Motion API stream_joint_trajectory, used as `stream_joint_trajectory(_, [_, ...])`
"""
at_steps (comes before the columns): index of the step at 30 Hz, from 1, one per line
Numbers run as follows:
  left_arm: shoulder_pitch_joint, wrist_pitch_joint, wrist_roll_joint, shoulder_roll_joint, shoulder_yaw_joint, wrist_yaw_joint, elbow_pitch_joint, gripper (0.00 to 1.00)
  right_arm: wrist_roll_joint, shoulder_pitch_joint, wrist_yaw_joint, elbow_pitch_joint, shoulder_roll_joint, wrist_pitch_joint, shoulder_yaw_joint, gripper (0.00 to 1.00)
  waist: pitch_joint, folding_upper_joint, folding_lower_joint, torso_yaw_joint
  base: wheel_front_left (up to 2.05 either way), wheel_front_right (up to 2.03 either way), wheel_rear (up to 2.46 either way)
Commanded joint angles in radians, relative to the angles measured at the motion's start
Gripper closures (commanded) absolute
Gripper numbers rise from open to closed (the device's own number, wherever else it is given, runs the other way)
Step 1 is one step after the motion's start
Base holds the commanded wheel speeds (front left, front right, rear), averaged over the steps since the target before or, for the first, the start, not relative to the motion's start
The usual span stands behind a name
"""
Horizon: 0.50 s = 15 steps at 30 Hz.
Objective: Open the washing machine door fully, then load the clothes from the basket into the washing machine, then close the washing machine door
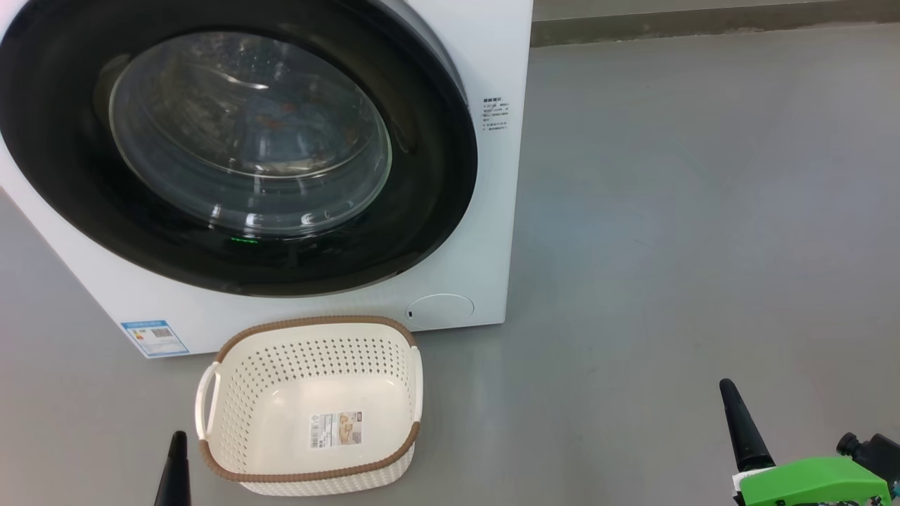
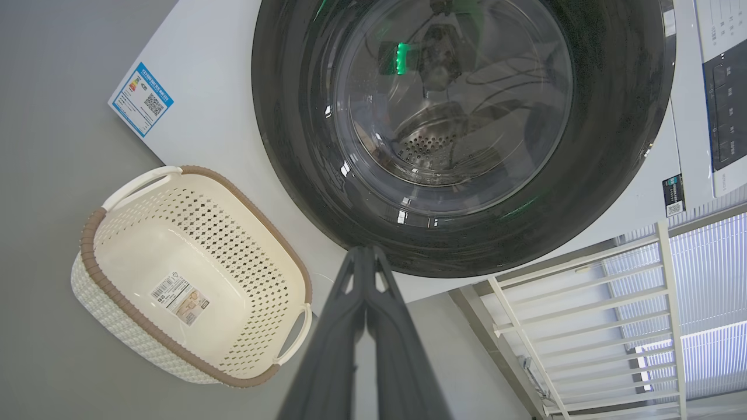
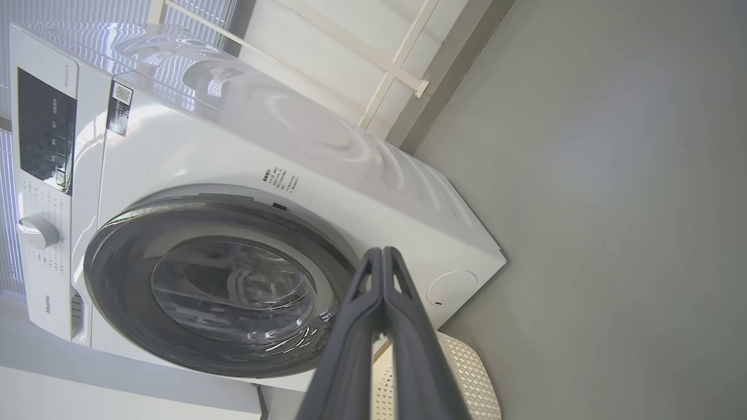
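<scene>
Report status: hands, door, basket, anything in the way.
Left hand, right hand shut, empty. Washing machine door closed. Basket empty, on floor below door, clear of both hands.

A laundry spot is being shown, prob. a utility rm or a test rm; which one is not being made clear. A white front-load washing machine (image 1: 499, 211) w/ a control panel (image 3: 44, 128) is being stood straight on a bare grey floor (image 1: 703, 211), and a blue energy label (image 1: 155, 339) is being left stuck at its lower corner. A perforated basket (image 1: 309, 322) is being kept on the floor just in front. Behind the machine, a white barred frame (image 2: 672, 315) and slatted blinds (image 2: 706, 274) are being lit by daylight. A dark skirting strip (image 1: 703, 24) is being run along the wall base.
</scene>
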<state>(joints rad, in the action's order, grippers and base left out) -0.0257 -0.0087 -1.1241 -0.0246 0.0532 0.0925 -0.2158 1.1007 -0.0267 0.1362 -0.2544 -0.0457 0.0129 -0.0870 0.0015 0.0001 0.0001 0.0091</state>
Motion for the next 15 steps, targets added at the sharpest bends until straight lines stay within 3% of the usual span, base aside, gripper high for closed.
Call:
stream_joint_trajectory(1, [0.052, 0.004, -0.024, -0.017, 0.026, 0.014, 0.017, 1.00, 0.027, -0.054, -0.004, 0.022, -0.005, -0.006, 0.006, 1.00, 0.000, -0.0001, 0.0000, 0.000, 0.00, 0.00, 0.00])
stream_joint_trajectory(15, [0.080, 0.045, -0.182, -0.020, 0.038, 0.022, 0.001, 1.00, 0.192, -0.064, -0.004, 0.018, -0.005, -0.047, -0.005, 1.00, 0.001, -0.0001, 0.0000, -0.003, 0.00, 0.00, 0.00])
